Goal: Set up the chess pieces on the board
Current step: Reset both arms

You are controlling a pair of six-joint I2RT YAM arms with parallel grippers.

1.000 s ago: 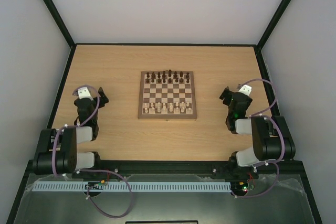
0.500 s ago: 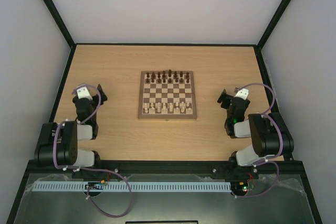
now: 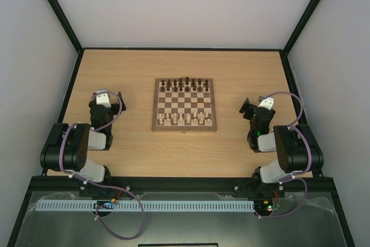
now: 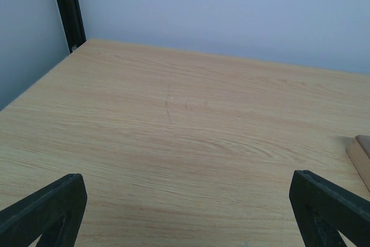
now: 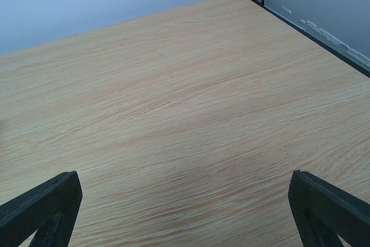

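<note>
— What's on the overhead?
— I see the board [image 3: 185, 105] in the middle of the table [image 3: 127, 67]. The pale chess pieces [image 3: 184, 119] line its near rows and the dark pieces [image 3: 184, 83] its far rows. The left gripper [image 3: 117, 100] and right gripper [image 3: 246, 108] sit either side, well apart from it.
— Left wrist?
— Its fingers [image 4: 43, 207] are spread wide, and the board's corner shows at the right.
— Right wrist?
— Spread wide too, over wood.
</note>
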